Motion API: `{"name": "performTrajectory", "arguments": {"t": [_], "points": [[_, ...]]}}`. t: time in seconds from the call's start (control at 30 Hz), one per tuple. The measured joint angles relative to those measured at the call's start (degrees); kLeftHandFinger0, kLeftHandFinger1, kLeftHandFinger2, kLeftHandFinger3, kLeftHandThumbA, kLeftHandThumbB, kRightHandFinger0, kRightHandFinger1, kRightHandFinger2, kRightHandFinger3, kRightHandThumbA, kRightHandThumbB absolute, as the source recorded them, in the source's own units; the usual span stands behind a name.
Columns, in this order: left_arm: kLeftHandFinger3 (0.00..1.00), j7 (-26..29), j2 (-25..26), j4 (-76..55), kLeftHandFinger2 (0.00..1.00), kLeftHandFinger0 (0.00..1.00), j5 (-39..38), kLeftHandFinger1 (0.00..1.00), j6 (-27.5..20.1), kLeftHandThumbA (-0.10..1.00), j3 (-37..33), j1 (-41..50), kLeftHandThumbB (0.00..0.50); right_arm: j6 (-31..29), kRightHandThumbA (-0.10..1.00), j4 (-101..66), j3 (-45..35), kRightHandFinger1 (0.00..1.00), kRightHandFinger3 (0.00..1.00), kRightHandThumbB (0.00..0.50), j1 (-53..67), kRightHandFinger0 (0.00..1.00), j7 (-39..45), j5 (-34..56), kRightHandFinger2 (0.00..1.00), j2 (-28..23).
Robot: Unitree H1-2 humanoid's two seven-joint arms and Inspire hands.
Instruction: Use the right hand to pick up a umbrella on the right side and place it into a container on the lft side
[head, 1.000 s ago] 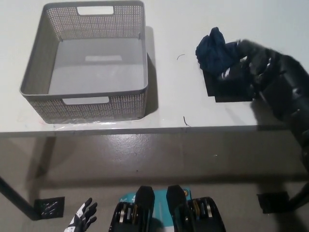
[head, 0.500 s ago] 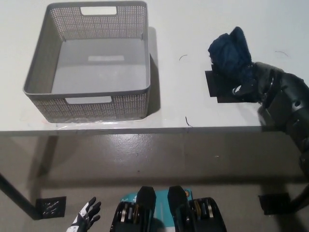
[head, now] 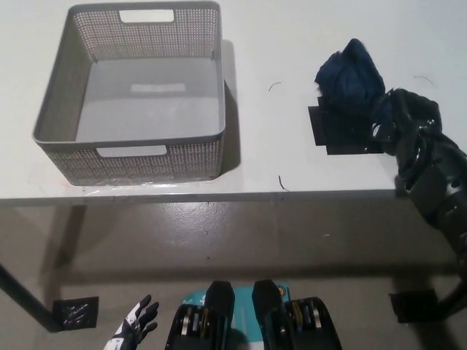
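White table (head: 292, 29) over a grey concrete floor (head: 219, 233), with a black patch (head: 337, 131) just left of the black right hand's (head: 405, 127) fingers. Dark blue folded umbrella (head: 350, 76), crumpled fabric, clasped by those fingers at its lower end; no readable writing. Grey mesh container (head: 135, 157) well to their left; white left hand (head: 135, 328) low, fingers spread.

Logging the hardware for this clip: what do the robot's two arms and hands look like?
The right arm is black and bulky, built of segmented glossy housings, ending in a black right hand with small pale glints. Only the tip of the left hand shows at the lower left: white body with dark fingers. No cables or lettering can be made out.
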Motion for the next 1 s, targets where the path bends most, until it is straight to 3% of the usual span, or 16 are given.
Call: {"name": "performTrajectory", "arguments": {"t": [0.03,0.07,0.13,0.2,0.23,0.27,0.33,0.37,0.4,0.47,0.53,0.6,0.63,0.87,0.9,1.0], "points": [[1.00,-0.03,0.09,0.00,1.00,1.00,-0.08,1.00,0.00,1.00,0.00,-0.02,0.007,-0.72,-0.10,0.00,-0.57,0.38,0.62,0.223,0.15,0.03,-0.76,0.20,0.66,0.01],[1.00,-0.08,0.19,0.00,1.00,1.00,-0.18,1.00,0.00,1.00,-0.01,-0.02,0.007,-1.38,-0.10,-0.02,-1.08,0.36,0.60,0.223,0.24,0.01,-1.29,0.36,0.65,0.02],[1.00,-0.15,0.33,0.00,1.00,1.00,-0.29,1.00,0.00,1.00,-0.01,0.00,0.006,-2.48,-0.10,-0.07,-1.97,0.34,0.70,0.202,0.40,0.00,-1.91,0.67,0.75,0.10],[1.00,-0.28,0.40,0.00,1.00,1.00,-0.44,1.00,0.00,1.00,-0.01,0.14,0.002,-3.33,-0.10,-0.50,-2.83,0.35,0.74,0.188,0.37,0.00,-2.18,1.20,0.78,0.55],[1.00,-0.34,0.40,0.00,1.00,1.00,-0.46,1.00,0.00,0.99,-0.01,0.19,0.000,-3.47,-0.10,-0.83,-2.98,0.37,0.79,0.171,0.36,0.00,-2.18,1.33,0.81,0.68],[1.00,-0.45,0.40,0.00,1.00,1.00,-0.50,1.00,-0.01,0.99,-0.02,0.26,0.000,-3.79,-0.10,-1.85,-3.33,0.41,0.84,0.187,0.36,0.01,-2.08,1.63,0.85,1.01],[1.00,-0.59,0.41,0.01,1.00,1.00,-0.52,1.00,-0.01,0.99,-0.01,0.31,0.000,-4.20,-0.10,-5.49,-3.76,0.39,0.80,0.178,0.36,0.00,-1.63,1.97,0.81,1.93],[1.00,-0.65,0.40,0.01,1.00,1.00,-0.52,1.00,-0.01,0.99,-0.01,0.32,0.000,-4.31,-0.10,-7.42,-3.88,0.32,0.72,0.172,0.30,0.00,-1.50,2.10,0.76,2.38],[1.00,-0.67,0.40,0.01,1.00,1.00,-0.52,1.00,-0.01,0.99,-0.02,0.31,0.000,-4.37,-0.10,-9.05,-3.90,0.32,0.74,0.149,0.17,0.00,-1.35,2.12,0.77,2.76],[1.00,-0.69,0.40,0.01,1.00,1.00,-0.51,1.00,-0.01,0.99,-0.01,0.32,0.000,-4.48,-0.10,-13.18,-3.90,0.32,0.71,0.196,-0.05,0.00,-0.99,2.16,0.75,3.93],[1.00,-0.69,0.40,0.01,1.00,1.00,-0.49,1.00,0.00,0.98,-0.01,0.32,0.011,-4.36,-0.10,-17.49,-3.89,0.30,0.82,0.171,-0.06,0.00,-0.46,2.19,0.73,5.25],[1.00,-0.69,0.40,0.01,1.00,1.00,-0.47,1.00,0.04,0.98,-0.01,0.31,0.013,-4.21,-0.10,-20.91,-3.73,0.28,0.86,0.161,0.01,0.00,0.03,2.14,0.71,6.67],[1.00,-0.69,0.40,0.01,1.00,1.00,-0.44,1.00,0.05,0.99,-0.01,0.32,0.023,-4.07,-0.10,-23.89,-3.60,0.27,0.80,0.174,0.24,0.00,0.52,2.10,0.67,7.57],[1.00,-0.69,0.44,0.01,1.00,1.00,-0.37,1.00,0.05,0.99,0.00,0.85,0.000,-3.28,-0.10,-36.37,-2.23,0.25,0.79,0.131,0.85,0.00,3.38,1.96,0.65,12.29],[1.00,-0.69,0.44,0.01,1.00,1.00,-0.37,1.00,0.03,0.99,0.00,0.93,0.000,-3.10,-0.10,-37.54,-2.14,0.26,0.79,0.102,0.79,0.00,3.70,1.95,0.66,12.77],[1.00,-0.70,0.48,0.04,1.00,1.00,-0.35,1.00,-0.02,0.99,-0.02,1.11,0.000,-1.97,-0.10,-41.98,-1.81,0.25,0.77,0.120,-0.38,0.00,5.40,1.79,0.65,15.16]]}}
